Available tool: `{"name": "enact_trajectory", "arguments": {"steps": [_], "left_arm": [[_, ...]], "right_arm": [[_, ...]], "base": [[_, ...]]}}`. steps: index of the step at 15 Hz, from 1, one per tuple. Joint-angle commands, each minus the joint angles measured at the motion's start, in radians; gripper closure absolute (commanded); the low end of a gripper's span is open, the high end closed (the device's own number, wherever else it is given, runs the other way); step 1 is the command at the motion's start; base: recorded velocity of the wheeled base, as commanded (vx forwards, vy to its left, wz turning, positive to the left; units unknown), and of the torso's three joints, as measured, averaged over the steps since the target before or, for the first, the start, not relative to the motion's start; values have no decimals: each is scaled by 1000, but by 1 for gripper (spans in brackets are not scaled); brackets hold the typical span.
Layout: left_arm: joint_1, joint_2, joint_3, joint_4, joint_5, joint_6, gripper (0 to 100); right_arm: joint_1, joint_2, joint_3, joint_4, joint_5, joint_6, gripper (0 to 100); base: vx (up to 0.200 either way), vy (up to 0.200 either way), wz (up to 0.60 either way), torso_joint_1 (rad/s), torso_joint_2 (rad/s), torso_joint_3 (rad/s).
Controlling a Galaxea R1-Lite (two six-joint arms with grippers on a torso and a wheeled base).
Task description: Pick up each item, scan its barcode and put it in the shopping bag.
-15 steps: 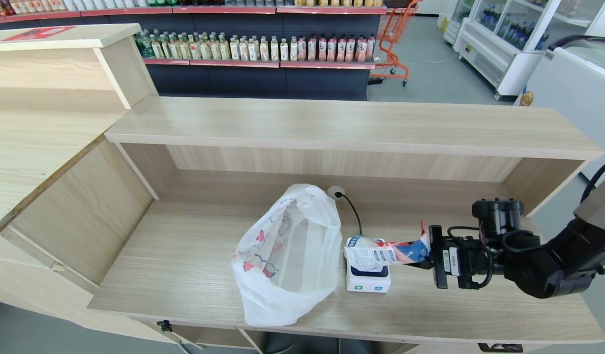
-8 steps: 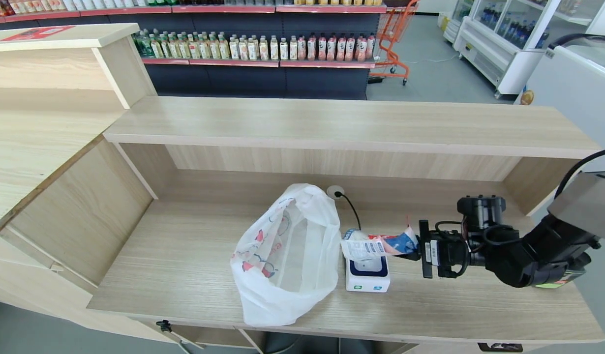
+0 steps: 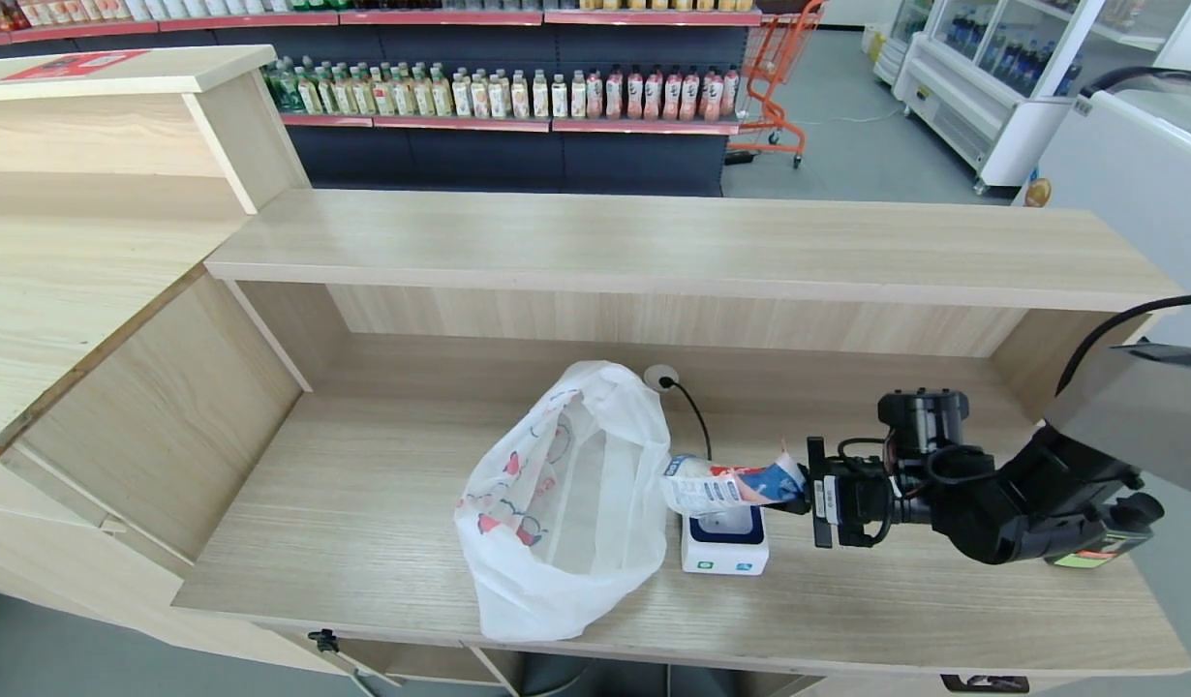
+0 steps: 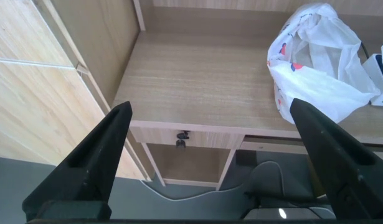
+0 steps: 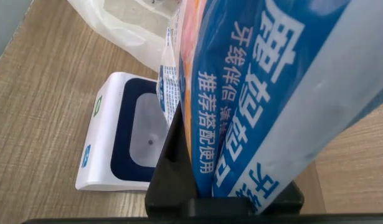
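A white plastic shopping bag (image 3: 557, 503) lies open on the wooden counter (image 3: 363, 503), and the left wrist view shows the bag (image 4: 316, 56) too. Right beside it sits a white scanner (image 3: 723, 547) with a dark blue window. My right gripper (image 3: 794, 494) is shut on a blue, red and white packet (image 3: 721, 486), holding it flat just above the scanner, its free end near the bag's rim. In the right wrist view the packet (image 5: 272, 93) hangs over the scanner (image 5: 126, 143). My left gripper (image 4: 210, 162) is open, raised in front of the counter's edge, holding nothing.
A black cable runs from the scanner to a grommet (image 3: 661, 378) at the back. A raised ledge (image 3: 692, 242) overhangs the rear of the counter and a side wall (image 3: 169, 416) closes it on the left. Bare counter lies left of the bag.
My right gripper has carried the packet leftward over the scanner, toward the bag. The bag and scanner have stayed put.
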Motion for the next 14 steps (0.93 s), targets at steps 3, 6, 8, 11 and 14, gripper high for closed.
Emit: {"name": "enact_trajectory", "arguments": {"steps": [3, 6, 8, 11, 14], "left_arm": [[0, 0, 0, 0, 0, 0, 0], [0, 0, 0, 0, 0, 0, 0], [0, 0, 0, 0, 0, 0, 0], [0, 0, 0, 0, 0, 0, 0], [0, 0, 0, 0, 0, 0, 0]], "right_arm": [[9, 11, 6, -27, -2, -1, 100], [8, 1, 6, -28, -2, 3, 100], [-5, -42, 20, -25, 4, 34, 100], [-90, -145, 88, -25, 7, 170, 100], [-178, -202, 161, -27, 3, 287, 100]], "base": [[0, 0, 0, 0, 0, 0], [0, 0, 0, 0, 0, 0], [0, 0, 0, 0, 0, 0], [0, 0, 0, 0, 0, 0], [0, 0, 0, 0, 0, 0]]}}
